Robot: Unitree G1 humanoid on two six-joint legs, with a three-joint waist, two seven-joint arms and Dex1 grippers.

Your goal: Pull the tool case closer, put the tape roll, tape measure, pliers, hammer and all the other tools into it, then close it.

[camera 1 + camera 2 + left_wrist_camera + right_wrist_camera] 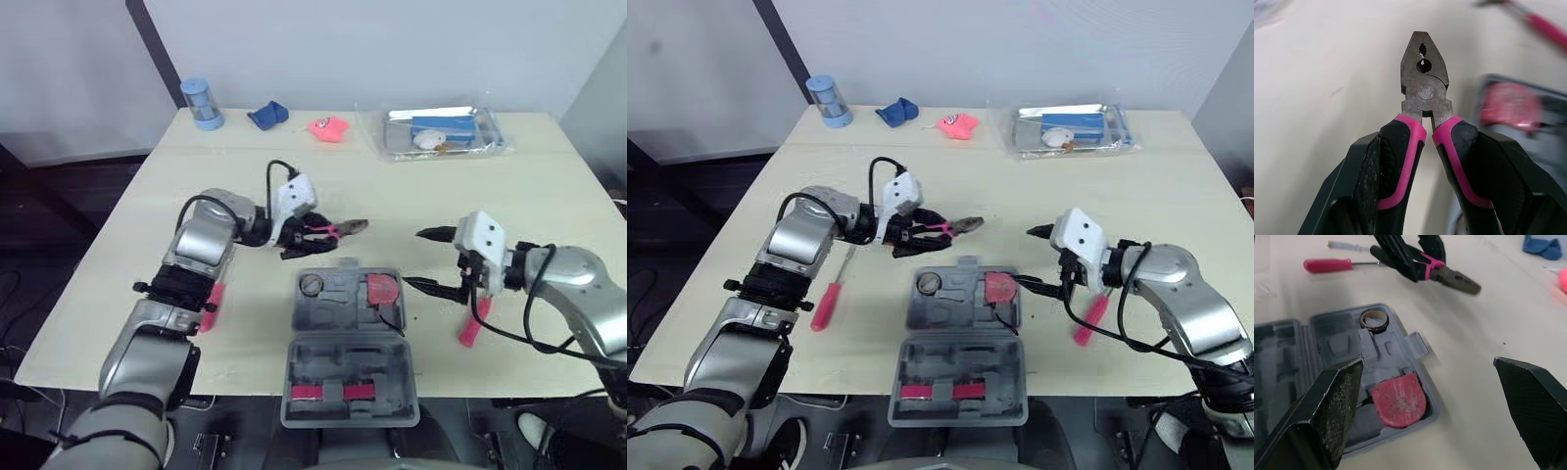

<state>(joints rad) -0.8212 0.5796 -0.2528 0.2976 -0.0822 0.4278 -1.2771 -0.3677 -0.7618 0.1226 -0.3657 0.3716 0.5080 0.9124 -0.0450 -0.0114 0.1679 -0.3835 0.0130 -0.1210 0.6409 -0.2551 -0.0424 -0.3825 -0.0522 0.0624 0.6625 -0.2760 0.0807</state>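
Note:
The grey tool case [350, 392] lies open at the table's front middle. In its far half sit a tape roll [313, 285] and a red tape measure [382, 290]. Just behind the case, my left gripper [315, 238] is shut on the pink-and-black handles of the pliers [1424, 83], whose jaws point right, above the table. My right gripper [416, 258] stands wide open beside the case's right edge with nothing between its fingers [1337, 401]. A pink-handled screwdriver [210, 305] lies left of the case. Another pink-handled tool [474, 323] lies under my right wrist.
At the table's back edge stand a blue cylinder [202, 104], a blue cloth [267, 115], a pink object [330, 127] and a clear packet holding a metal tray [441, 130]. A clear-handled screwdriver [1347, 245] lies beyond the pink one.

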